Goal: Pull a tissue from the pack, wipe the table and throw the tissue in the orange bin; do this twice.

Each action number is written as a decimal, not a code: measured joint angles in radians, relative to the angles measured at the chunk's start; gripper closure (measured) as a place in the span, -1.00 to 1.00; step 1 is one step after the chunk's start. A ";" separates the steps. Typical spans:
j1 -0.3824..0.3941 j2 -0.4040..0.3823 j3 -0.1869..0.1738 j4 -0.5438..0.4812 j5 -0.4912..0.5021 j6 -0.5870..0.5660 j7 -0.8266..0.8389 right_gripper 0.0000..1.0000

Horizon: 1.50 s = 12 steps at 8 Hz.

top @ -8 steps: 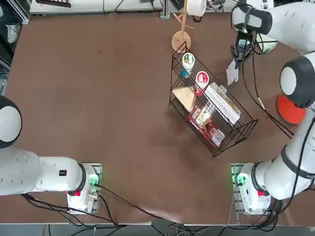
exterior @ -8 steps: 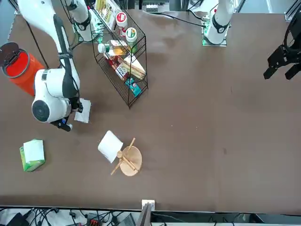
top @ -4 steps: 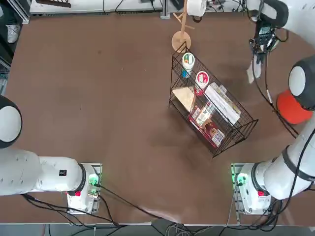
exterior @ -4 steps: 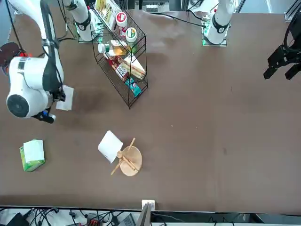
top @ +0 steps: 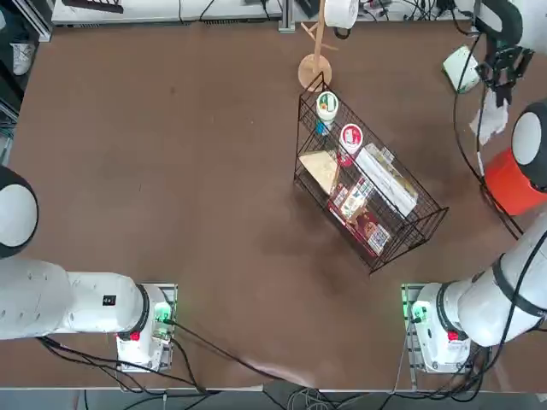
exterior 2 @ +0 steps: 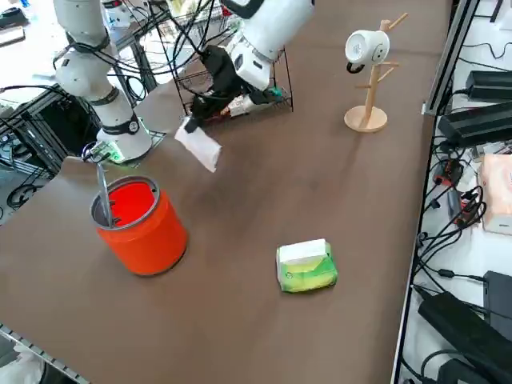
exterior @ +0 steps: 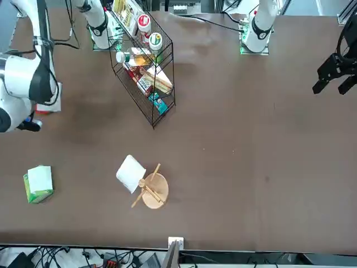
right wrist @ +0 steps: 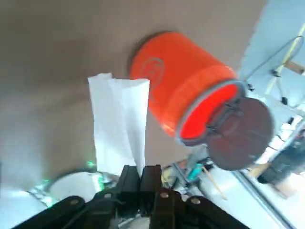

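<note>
One tissue (exterior 2: 198,147) pinched in right gripper (exterior 2: 198,122) (raised), beside orange bin (exterior 2: 142,227)

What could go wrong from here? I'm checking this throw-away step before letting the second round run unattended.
1. The right gripper pinches only one end of the tissue, so the limp sheet may drift and land on the table beside the orange bin.
2. The bin's lid hangs open at its side; the hanging tissue might catch there.
3. The arm passes close to the bin and could nudge it.
</note>
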 joint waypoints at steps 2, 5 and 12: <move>-0.005 0.000 -0.037 0.000 -0.118 -0.013 -0.078 0.96; -0.023 0.001 -0.052 -0.005 -0.262 -0.069 -0.142 0.96; -0.100 0.054 -0.055 -0.120 -0.326 0.042 -0.163 0.96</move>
